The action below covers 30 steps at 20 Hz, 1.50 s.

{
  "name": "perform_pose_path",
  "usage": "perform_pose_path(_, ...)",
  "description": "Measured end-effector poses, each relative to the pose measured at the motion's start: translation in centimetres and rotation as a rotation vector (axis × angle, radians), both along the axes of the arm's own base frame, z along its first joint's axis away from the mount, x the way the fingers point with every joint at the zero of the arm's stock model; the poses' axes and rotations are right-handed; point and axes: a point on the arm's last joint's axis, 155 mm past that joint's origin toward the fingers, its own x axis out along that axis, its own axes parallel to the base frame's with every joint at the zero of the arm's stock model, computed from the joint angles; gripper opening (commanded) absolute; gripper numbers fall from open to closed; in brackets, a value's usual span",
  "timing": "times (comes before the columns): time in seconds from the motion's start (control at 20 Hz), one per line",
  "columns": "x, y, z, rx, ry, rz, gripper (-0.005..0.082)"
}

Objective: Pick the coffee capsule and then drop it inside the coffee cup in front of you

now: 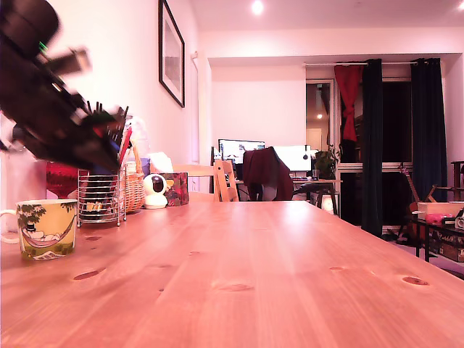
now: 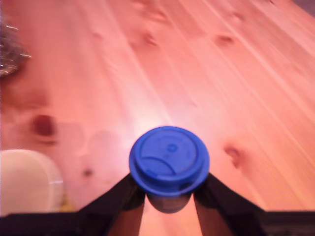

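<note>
In the wrist view the coffee capsule (image 2: 169, 160) shows its round blue top, raised above the wooden table (image 2: 206, 73). My gripper (image 2: 170, 192) is shut on it, one black finger (image 2: 123, 194) on each side below the rim. The cream rim of the coffee cup (image 2: 27, 179) appears at the picture's edge, off to one side of the capsule. In the exterior view the yellow cup (image 1: 47, 228) with the hammock print stands at the far left of the table. The blurred black arm and gripper (image 1: 90, 141) hang above and slightly right of it. The capsule cannot be made out there.
A wire mesh holder (image 1: 101, 196) of dark sticks stands just behind the cup, with a wicker basket (image 1: 135, 185) and a small white round device (image 1: 154, 191) beyond it. The holder's mesh (image 2: 7, 54) also edges the wrist view. Wooden tabletop (image 1: 275, 275) stretches to the exterior view's right.
</note>
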Motion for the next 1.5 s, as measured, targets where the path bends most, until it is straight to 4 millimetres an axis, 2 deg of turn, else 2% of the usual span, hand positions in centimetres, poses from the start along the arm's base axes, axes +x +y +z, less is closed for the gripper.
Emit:
perform_pose_path(0.15,0.1,1.9,1.4,-0.005,-0.020,0.043,0.0090)
perform_pose_path(0.4,0.1,5.5,0.9,0.003,0.016,0.124,0.0090)
perform_pose_path(0.6,-0.1,7.6,1.3,0.003,0.022,0.171,0.0090)
perform_pose_path(0.8,-0.2,8.4,1.0,0.006,0.034,0.188,0.0091)
perform_pose_path(1.25,-0.3,8.4,0.9,-0.002,0.044,0.197,0.0090)
perform_pose_path(1.5,-0.7,8.8,0.2,-0.007,0.083,0.231,0.0094)
